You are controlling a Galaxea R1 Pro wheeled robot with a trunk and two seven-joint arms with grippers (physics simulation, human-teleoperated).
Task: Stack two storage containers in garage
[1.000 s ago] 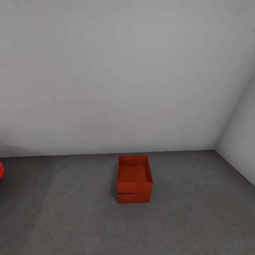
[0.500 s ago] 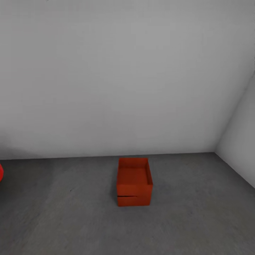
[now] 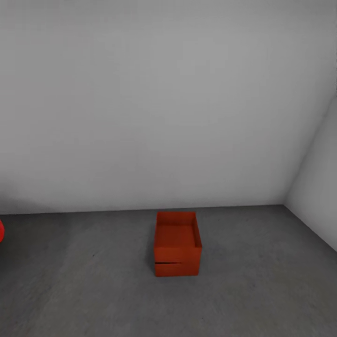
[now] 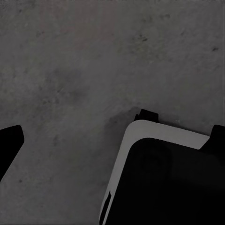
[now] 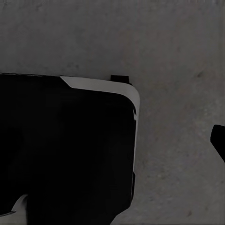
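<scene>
A: Head view. Two storage containers (image 3: 178, 243), orange-red, stacked one on the other on the floor (image 3: 93, 290) of the garage, near the back wall (image 3: 164, 103). A second white wall (image 3: 318, 196) closes the corner at the right.

B: How do you read two?

A: A thin dark seam runs partway across the front face, low down, where the upper bin sits on the lower. Walls line up flush, so the pair reads almost as one box. The top one is open, plain flat inside, nothing in it that I can see.

B: Anything else in that view?

A: A sliver of a red object (image 3: 1, 231) at the left edge, cut off. Can't tell what it is.

B: Wrist cameras?

A: Both look straight down at mottled dark grey concrete. The left wrist view adds the robot's base (image 4: 164, 178), black top with a pale rim, resting on the floor, plus two dark fingertips (image 4: 8, 143) of the left pincer at opposite frame edges. The right wrist view has the same base (image 5: 70, 150) and a dark fingertip (image 5: 219, 140) of the right pincer.

B: Pincers apart or together?

A: Left one apart. Cannot tell for the right; one finger, cropped. Nothing between them that I can see.
</scene>
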